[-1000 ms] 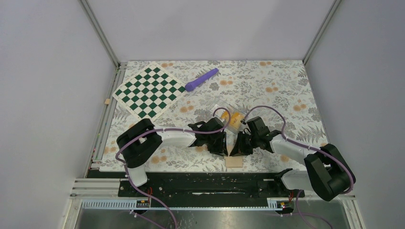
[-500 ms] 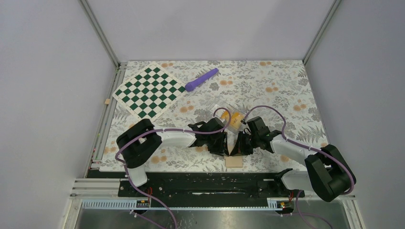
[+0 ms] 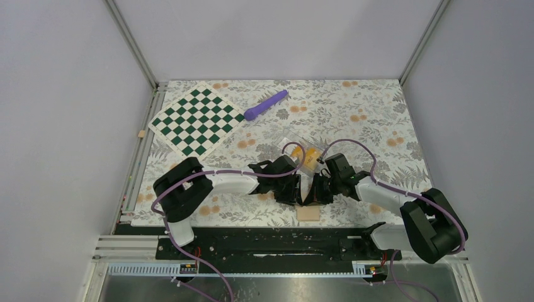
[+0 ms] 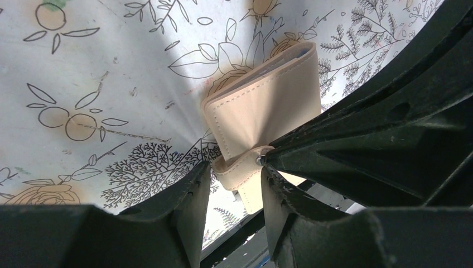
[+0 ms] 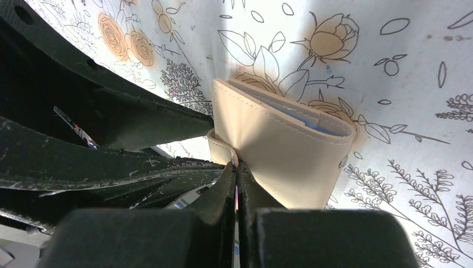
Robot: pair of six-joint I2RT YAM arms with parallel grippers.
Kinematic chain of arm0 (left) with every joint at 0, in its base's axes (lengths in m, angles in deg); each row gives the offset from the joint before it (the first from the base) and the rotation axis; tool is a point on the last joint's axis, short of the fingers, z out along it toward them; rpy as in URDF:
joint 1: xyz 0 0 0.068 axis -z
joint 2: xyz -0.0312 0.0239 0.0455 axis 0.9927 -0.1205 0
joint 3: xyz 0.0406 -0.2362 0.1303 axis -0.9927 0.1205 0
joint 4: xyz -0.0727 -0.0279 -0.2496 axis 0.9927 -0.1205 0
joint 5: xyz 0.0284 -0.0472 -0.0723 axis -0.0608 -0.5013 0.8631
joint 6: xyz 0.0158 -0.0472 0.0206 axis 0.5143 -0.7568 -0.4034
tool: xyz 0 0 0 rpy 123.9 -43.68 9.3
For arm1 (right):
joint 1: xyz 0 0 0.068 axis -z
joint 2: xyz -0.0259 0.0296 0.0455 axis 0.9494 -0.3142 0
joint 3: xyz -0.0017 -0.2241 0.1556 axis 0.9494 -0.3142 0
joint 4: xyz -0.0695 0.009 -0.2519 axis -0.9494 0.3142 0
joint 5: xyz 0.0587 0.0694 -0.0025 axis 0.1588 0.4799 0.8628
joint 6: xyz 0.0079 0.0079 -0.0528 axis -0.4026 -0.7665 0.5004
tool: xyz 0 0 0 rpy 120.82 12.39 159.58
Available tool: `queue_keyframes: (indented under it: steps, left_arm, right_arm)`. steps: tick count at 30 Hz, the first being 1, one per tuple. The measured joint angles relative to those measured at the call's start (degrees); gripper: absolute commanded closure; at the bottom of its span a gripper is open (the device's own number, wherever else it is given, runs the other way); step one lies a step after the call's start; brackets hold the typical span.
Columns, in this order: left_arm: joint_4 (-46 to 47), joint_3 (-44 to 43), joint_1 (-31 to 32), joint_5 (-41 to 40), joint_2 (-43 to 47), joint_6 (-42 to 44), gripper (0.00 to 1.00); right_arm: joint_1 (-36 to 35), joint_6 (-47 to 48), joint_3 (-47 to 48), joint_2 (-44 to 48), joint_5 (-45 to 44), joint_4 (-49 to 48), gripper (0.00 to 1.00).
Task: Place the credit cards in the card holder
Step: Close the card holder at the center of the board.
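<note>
Hardly any change at the small tan leather-like folding card holder (image 5: 279, 145). Lying folded at the near edge of the floral-print tabletop (image 3: 378, 113), between the 2 arm bases, same spot as 1 second ago.

Unmoved in that second: the right claw (image 5: 236, 167), tip to tip with the left claw (image 4: 234, 174) and hiding some of the tan leather from above. Clenched on the card holder's narrow strap tab, fingers all but meeting with only the strap between. Left claw released, fingers spread either side of the same strap, 1 of them brushing it.

Judged from that, still the opening step: strap gripped, fold not yet parted, nothing of the inside showing but a sliver of light blue lining at the folded edge. No card in yet. Flat orange-yellow plastic credit cards (image 3: 310, 157) lying in the clear plastic case (image 3: 289, 143) just beyond the 2 claws, apart from the card holder.

Further out, untouched: a green-and-white chequered board (image 3: 197, 119) and a purple cylindrical stick (image 3: 266, 104) toward the far side.

No brand, stamp or lettering to be read on the tan leather in either wrist view. Cards too small from above to read. A white-and-blue scrap below the right claw, blurred, unreadable.
</note>
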State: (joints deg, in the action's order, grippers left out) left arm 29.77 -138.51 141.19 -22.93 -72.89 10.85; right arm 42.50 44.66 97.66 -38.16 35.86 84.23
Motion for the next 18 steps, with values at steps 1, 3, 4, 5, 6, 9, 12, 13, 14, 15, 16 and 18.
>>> queue_keyframes:
  steps: [1, 3, 4, 5, 6, 9, 12, 13, 14, 15, 16, 18]
  left_arm:
    - [0.0, 0.0, 0.0, 0.0, 0.0, 0.0, 0.63]
    - [-0.2, -0.1, 0.2, -0.1, 0.0, 0.0, 0.66]
    - [-0.2, -0.2, 0.3, -0.2, -0.1, 0.0, 0.67]
    - [-0.2, -0.2, 0.5, -0.4, -0.2, 0.0, 0.67]
    - [-0.2, -0.3, 0.6, -0.7, -0.3, 0.1, 0.68]
    - [-0.3, -0.4, 0.7, -0.8, -0.5, 0.1, 0.68]
    - [-0.3, -0.7, 0.7, -0.8, -0.7, 0.0, 0.68]
    - [-0.4, -0.7, 0.7, -0.8, -0.8, 0.0, 0.68]
    - [-0.5, -0.8, 0.7, -0.8, -0.9, 0.0, 0.68]
    - [-0.6, -0.9, 0.7, -0.8, -0.9, 0.0, 0.68]
    - [-0.7, -1.0, 0.7, -0.8, -0.9, 0.0, 0.68]
    - [-0.7, -1.1, 0.8, -0.8, -1.1, -0.2, 0.68]
  right_arm:
    - [0.0, 0.1, 0.1, 0.0, -0.1, 0.1, 1.0]
    - [0.0, 0.3, 0.2, 0.0, -0.2, 0.4, 1.0]
    - [0.0, 0.4, 0.2, 0.0, -0.2, 0.5, 1.0]
    - [0.0, 0.5, 0.2, 0.0, -0.2, 0.5, 1.0]
    - [0.0, 0.7, 0.2, 0.0, -0.2, 0.5, 1.0]
    - [0.0, 1.1, 0.2, 0.1, -0.3, 0.7, 1.0]
    - [0.0, 1.3, 0.2, 0.2, -0.5, 0.8, 1.0]
    - [0.0, 1.4, 0.2, 0.3, -0.6, 0.9, 1.0]
    - [0.0, 1.4, 0.2, 0.3, -0.7, 0.9, 1.0]
    - [0.0, 1.5, 0.2, 0.3, -0.7, 1.0, 1.0]
    - [0.0, 1.5, 0.2, 0.3, -0.8, 1.1, 1.0]
    - [0.0, 1.6, 0.4, 0.3, -1.0, 1.6, 1.0]
